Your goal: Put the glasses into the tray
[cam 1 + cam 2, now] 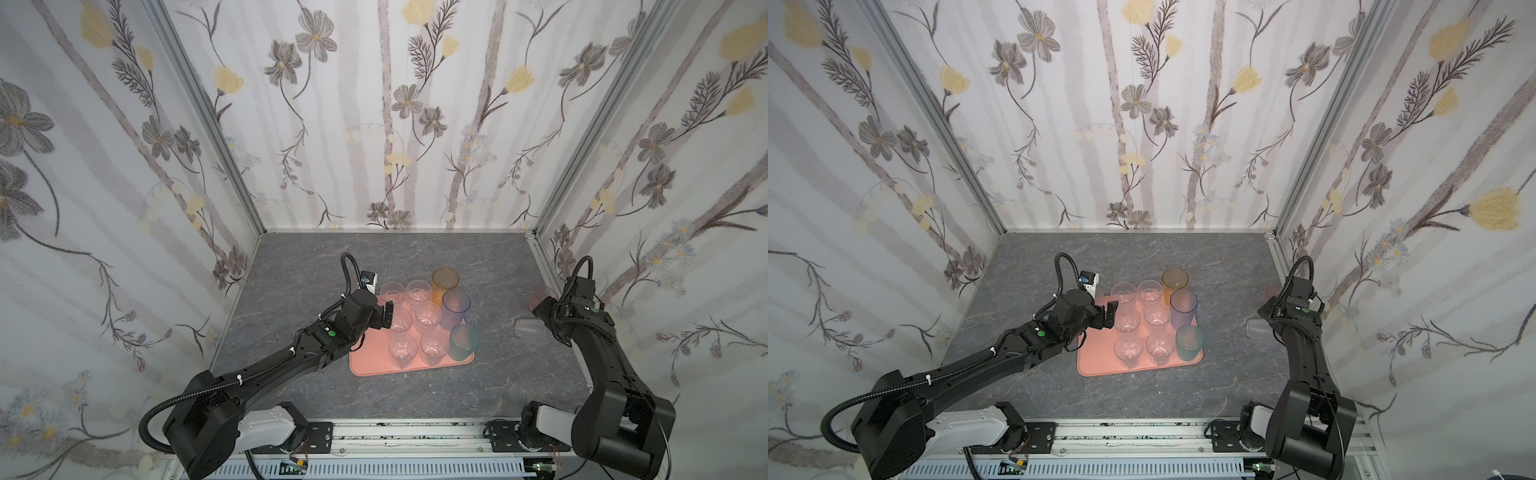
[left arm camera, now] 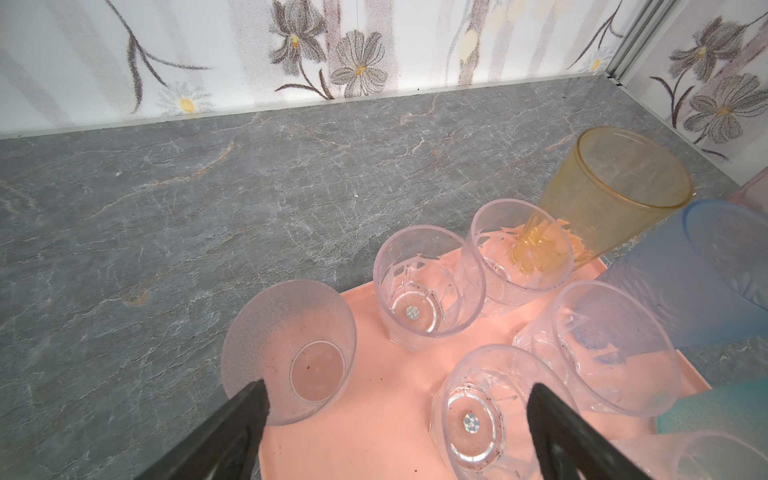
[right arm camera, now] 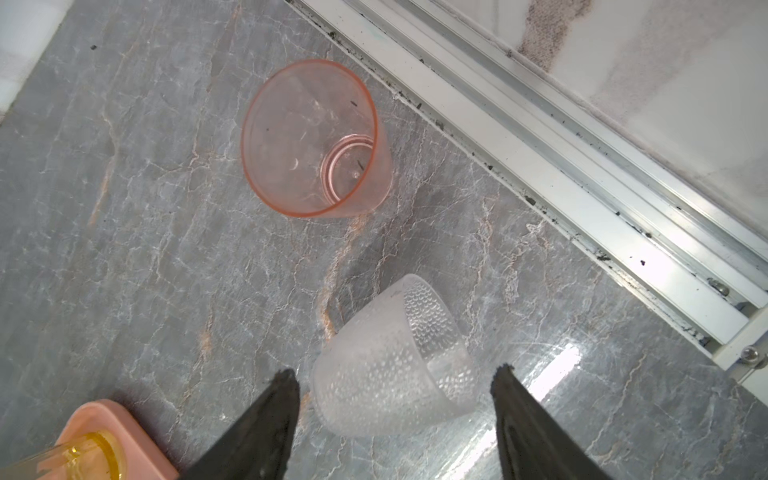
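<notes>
- A frosted glass (image 3: 374, 374) lay on its side on the grey table (image 1: 311, 270), off the tray's right edge and near the side rail (image 3: 540, 137).
- A pink glass (image 3: 307, 137) stood upright beyond it, closer to the back, also off the tray (image 1: 374, 368).
- The other glasses stood crowded on the tray: clear ones (image 1: 428, 316), with an amber glass (image 1: 444, 284), a blue one and a teal one along its right side.
- The right gripper (image 3: 395, 372) hung over the tipped glass with its fingers spread to either side of it. I saw no contact and nothing was held.
- That glass lay straight ahead of the gripper, in the gap between the fingers. Its length seemed to run slantwise across the gap, with the mouth turned toward the rail. I judged that a squeeze would meet it partly end-on, not squarely on its sides.
- The right arm was plainly the nearer one for both stray glasses.
- The left gripper (image 2: 397, 388) was well apart from them, over the tray's far-left corner. Its jaws were wide and empty.
- A second frosted glass (image 2: 291, 353) stood upright on that corner, just beside one of the left gripper's fingers.
- I could read no brand, label or writing on any glass or on the tray.
</notes>
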